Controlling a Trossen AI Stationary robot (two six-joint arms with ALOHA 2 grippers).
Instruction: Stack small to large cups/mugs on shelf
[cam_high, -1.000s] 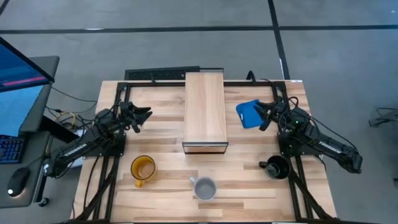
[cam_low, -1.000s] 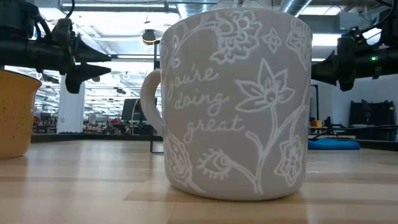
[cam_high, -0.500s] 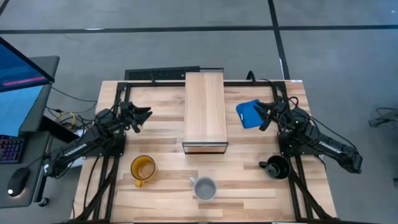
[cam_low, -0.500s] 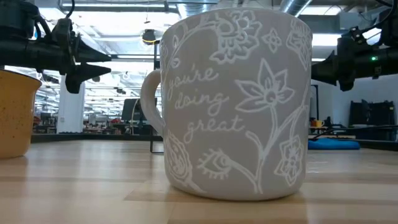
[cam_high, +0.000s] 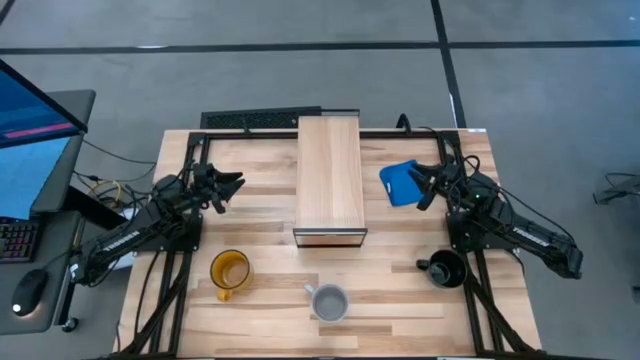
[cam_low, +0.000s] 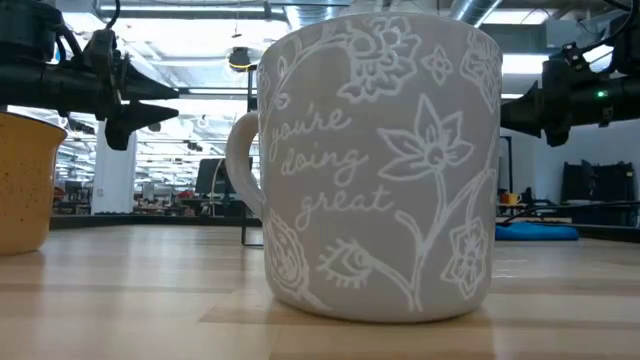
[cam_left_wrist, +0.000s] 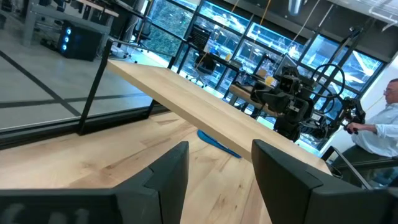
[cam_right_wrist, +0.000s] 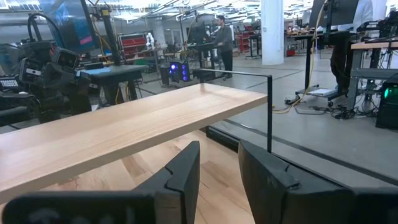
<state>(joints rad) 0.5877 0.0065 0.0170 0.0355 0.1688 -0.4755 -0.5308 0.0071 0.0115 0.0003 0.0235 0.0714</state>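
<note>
Three mugs stand on their bases along the table's near side: a yellow-orange mug (cam_high: 229, 270) at the left, a light grey mug (cam_high: 329, 300) with white flower drawings in the middle, which fills the low view (cam_low: 375, 165), and a black mug (cam_high: 445, 268) at the right. The light-wood shelf (cam_high: 329, 178) stands in the table's middle, reaching to the far edge. My left gripper (cam_high: 237, 184) is open and empty, left of the shelf. My right gripper (cam_high: 418, 187) is open and empty, right of the shelf, above a flat blue object (cam_high: 398, 182).
The flat blue object lies on the table right of the shelf. A dark keyboard-like bar (cam_high: 262, 120) lies at the table's far edge. A desk with a monitor (cam_high: 30, 120), keyboard and mouse stands left of the table. People show in the room beyond the table in the wrist views.
</note>
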